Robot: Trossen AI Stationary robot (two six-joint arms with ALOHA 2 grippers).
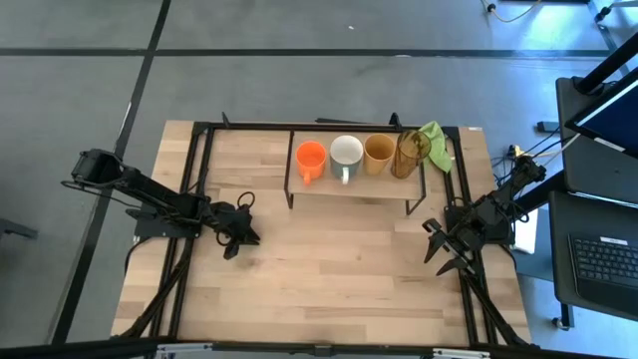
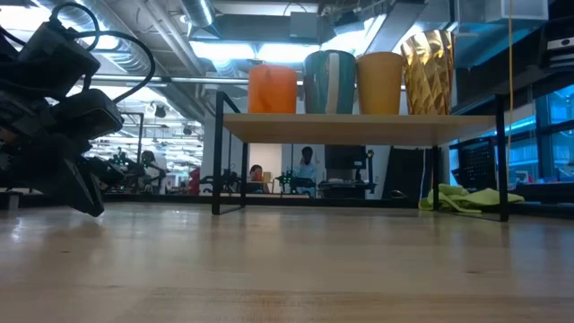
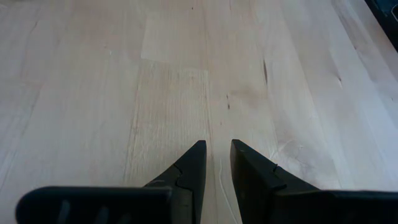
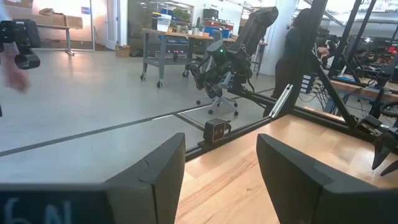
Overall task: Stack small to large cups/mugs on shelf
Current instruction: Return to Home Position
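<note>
The light-wood shelf [image 1: 351, 187] on thin black legs stands at the tabletop's [image 1: 329, 284] 12 o'clock edge. It carries a close row running from 9 to 3 o'clock: smooth orange cup [image 1: 310, 157], teal-grey mug [image 1: 346, 152], tan-yellow mug [image 1: 378, 153] and faceted amber tumbler [image 1: 409, 153], with a crumpled green cloth [image 1: 438, 146] just beside the tumbler. Broad bare planks lie open in front, where the left claw [image 3: 216, 144] at 9 o'clock has its dark tapered fingers narrowly parted and holds nothing, and the right claw [image 4: 221, 138] at 3 o'clock, near the edge, is half open.

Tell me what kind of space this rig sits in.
Probably a robotics lab or workshop: exposed ceiling ducts, a rolling cart of gear, and a laptop beside the test table.
</note>
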